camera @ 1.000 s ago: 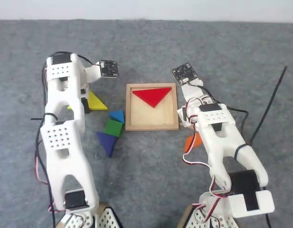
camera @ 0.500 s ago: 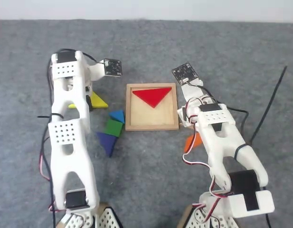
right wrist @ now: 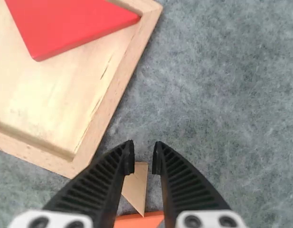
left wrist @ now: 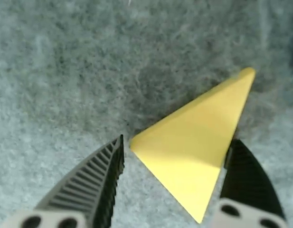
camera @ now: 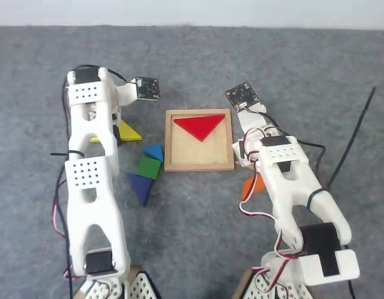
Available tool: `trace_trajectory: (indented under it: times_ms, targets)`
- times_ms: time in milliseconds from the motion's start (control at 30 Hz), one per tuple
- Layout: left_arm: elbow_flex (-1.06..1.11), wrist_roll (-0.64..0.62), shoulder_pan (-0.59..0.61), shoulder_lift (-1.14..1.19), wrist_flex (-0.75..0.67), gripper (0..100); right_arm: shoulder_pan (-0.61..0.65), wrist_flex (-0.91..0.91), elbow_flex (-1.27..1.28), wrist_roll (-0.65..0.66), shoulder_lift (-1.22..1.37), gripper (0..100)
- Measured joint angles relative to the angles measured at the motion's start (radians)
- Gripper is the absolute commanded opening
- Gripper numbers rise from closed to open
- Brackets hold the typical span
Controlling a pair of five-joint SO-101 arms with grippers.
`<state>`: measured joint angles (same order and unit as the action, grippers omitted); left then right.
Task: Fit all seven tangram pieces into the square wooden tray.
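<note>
Left gripper (left wrist: 177,141) open, empty, straddling yellow triangle (left wrist: 194,144) flat on mat, left of tray (camera: 167,140). One jaw at corner, other beside long edge. Right gripper (right wrist: 142,143) near-closed, empty.

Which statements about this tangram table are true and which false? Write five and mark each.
1. The red triangle lies in the tray. True.
2. The left gripper is open, one finger on each side of the yellow triangle. True.
3. The green square is in the tray. False: it lies on the mat, left of the tray.
4. The tray holds all seven pieces. False: only the red triangle.
5. The right gripper holds the red triangle. False: it holds nothing, over the mat beside the tray.
</note>
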<state>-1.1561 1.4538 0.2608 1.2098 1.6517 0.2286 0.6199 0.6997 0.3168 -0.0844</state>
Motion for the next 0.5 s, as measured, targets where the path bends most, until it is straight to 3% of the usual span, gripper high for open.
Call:
trace_trajectory:
  times_ms: [167, 500]
  targets:
    - [-0.002, 0.000, 0.000, 0.005, 0.017, 26, 0.000, 0.000, 0.000, 0.000, 0.000, 9.0]
    - [-0.060, -0.002, 0.000, 0.025, 0.072, 23, 0.000, 0.000, 0.000, 0.000, 0.000, 9.0]
